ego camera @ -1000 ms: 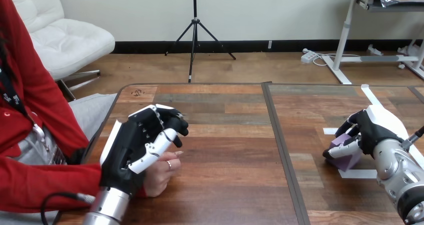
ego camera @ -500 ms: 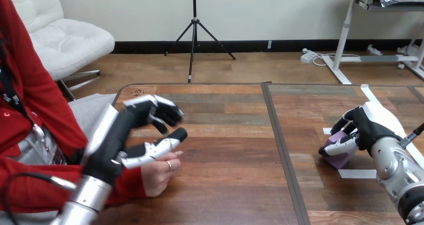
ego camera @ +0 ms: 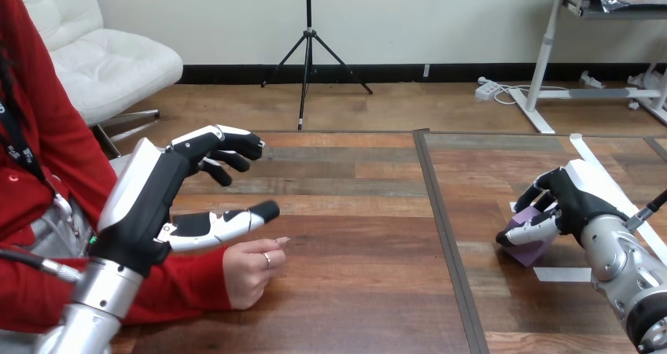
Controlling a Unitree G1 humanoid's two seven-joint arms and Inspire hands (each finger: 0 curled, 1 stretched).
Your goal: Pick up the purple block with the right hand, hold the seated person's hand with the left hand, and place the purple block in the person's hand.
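Two robot hands are well apart over the wooden table [ego camera: 354, 291], one near each side edge. Near the left edge, the left hand [ego camera: 161, 197] hovers with its fingers [ego camera: 228, 145] half open and bent, its thumb [ego camera: 224, 222] stretched out below them, gripping nothing. The person's hand [ego camera: 248, 271], coming out of a red sleeve [ego camera: 173, 291], rests on the table just under that thumb, loosely curled with its knuckles toward the table's middle. The thumb is just above the person's hand, and nothing is curled round it; whether the two touch cannot be told.

Near the right edge, the right hand [ego camera: 578, 200] is closed on the purple block [ego camera: 523, 244]: the thumb lies across the block's upper face and the curled fingers come over it from the far side. The block sits tilted in that grip, low over the table, and it is unclear whether its bottom corner touches the wood.

A short white tape strip [ego camera: 561, 274] lies on the table just nearer than the block, and a longer white strip [ego camera: 584, 148] runs along the right edge beyond the hand. A dark seam [ego camera: 444, 236] crosses the table from far edge to near edge, between the block and the person's hand.
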